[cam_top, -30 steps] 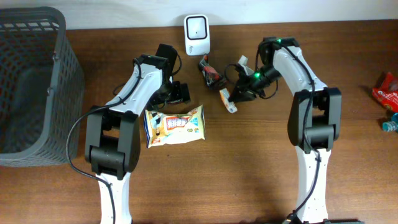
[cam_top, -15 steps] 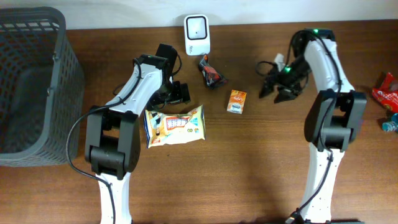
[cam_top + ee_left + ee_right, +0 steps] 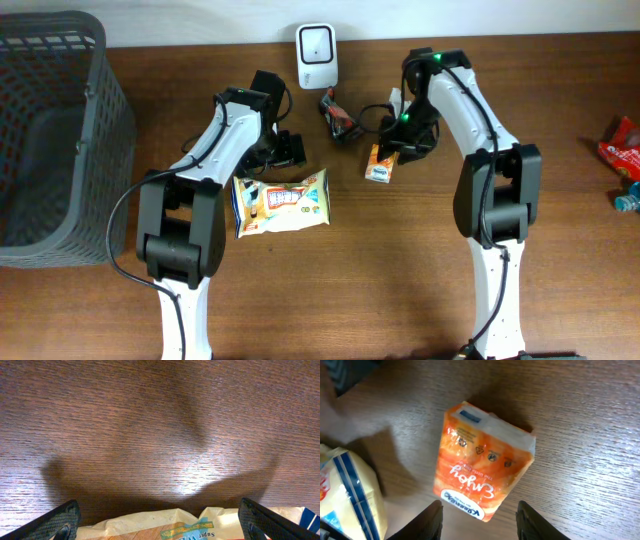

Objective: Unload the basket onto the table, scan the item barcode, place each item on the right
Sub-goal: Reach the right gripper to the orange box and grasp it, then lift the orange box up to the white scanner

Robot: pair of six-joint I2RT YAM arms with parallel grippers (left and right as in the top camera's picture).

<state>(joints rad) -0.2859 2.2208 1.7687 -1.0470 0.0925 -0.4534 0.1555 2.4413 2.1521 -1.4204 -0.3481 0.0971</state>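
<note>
I'm seeing the right gripper (image 3: 481, 522) hovering, jaws spread, over the far end of the orange packet (image 3: 482, 462), which is lying flat on the table (image 3: 400, 280) at the scanner's (image 3: 317, 55) five o'clock. The left gripper (image 3: 162, 521) is hanging with jaws fully spread above the yellow snack bag (image 3: 282, 202).

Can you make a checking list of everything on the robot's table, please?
Surface: brown wooden table.
Job's things: white scanner at back edge; orange packet lying flat.
Clutter: snack bag, dark wrapper, red packet at right edge.
Grippers: left gripper open above snack bag; right gripper open over orange packet.
Cables: black cable along left arm.
Surroundings: grey basket at left.
</note>
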